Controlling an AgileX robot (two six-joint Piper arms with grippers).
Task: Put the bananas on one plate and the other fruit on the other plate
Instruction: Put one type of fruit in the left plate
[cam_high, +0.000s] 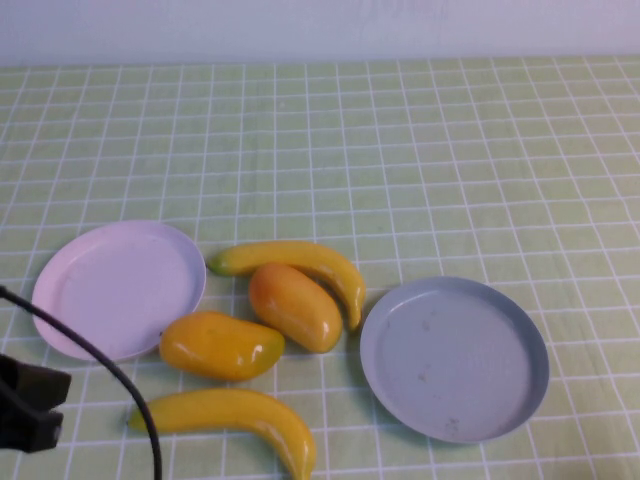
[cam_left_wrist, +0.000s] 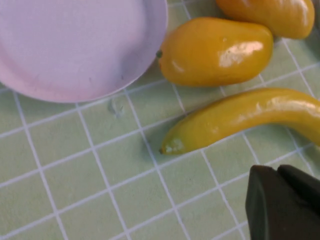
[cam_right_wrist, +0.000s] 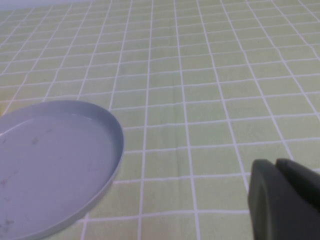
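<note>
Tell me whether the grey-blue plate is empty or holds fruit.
Empty. The grey-blue plate shows only its bare scuffed surface; both bananas and both mangoes lie on the tablecloth beside it.

Left gripper (cam_high: 25, 410) at 8 o'clock of the high view, matte black blocky body, thin black cable (cam_high: 110, 372) curving over it, right gripper (cam_right_wrist: 285, 200) black, smooth, rounded edges

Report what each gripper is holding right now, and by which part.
Nothing is held. The left gripper hovers near the front banana, not touching it; the right gripper hangs beside the grey-blue plate. All fruit lies on the table.
</note>
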